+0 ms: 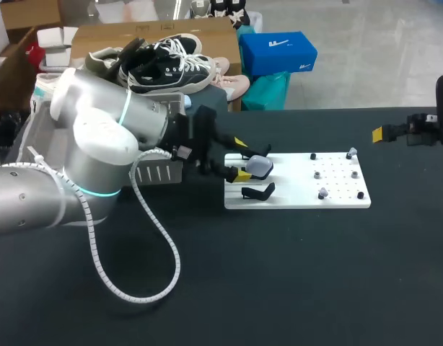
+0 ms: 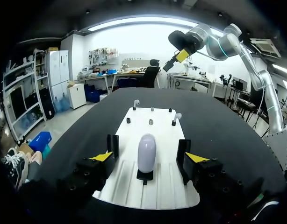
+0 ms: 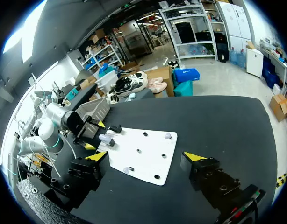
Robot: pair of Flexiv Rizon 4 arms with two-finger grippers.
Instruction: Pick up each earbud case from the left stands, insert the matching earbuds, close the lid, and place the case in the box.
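**Left end effector** (image 2: 148, 149): the two black fingers with yellow tips stand wide apart, one on each side of the earbud case (image 1: 260, 167). Neither finger touches it and nothing is gripped.

**Earbud case:** a smooth, rounded, pale grey-lilac shell with the lid shut. It sits upright on a black angled stand (image 2: 144, 176) at one end of the white board (image 1: 294, 196). A second black stand (image 1: 259, 192) just beside it carries nothing.

**White board:** flat, rigid and rectangular. Its other end holds small black pegs and pale earbuds (image 1: 322, 193).

**Right end effector** (image 3: 146, 158): the fingers are fully spread and hold nothing. It hangs over the worktop off the peg end of the board.

**Grey box** (image 1: 158, 173): the wall is slotted. The left arm partly hides it.

**Worktop** (image 1: 279, 288): matte black with an even surface.
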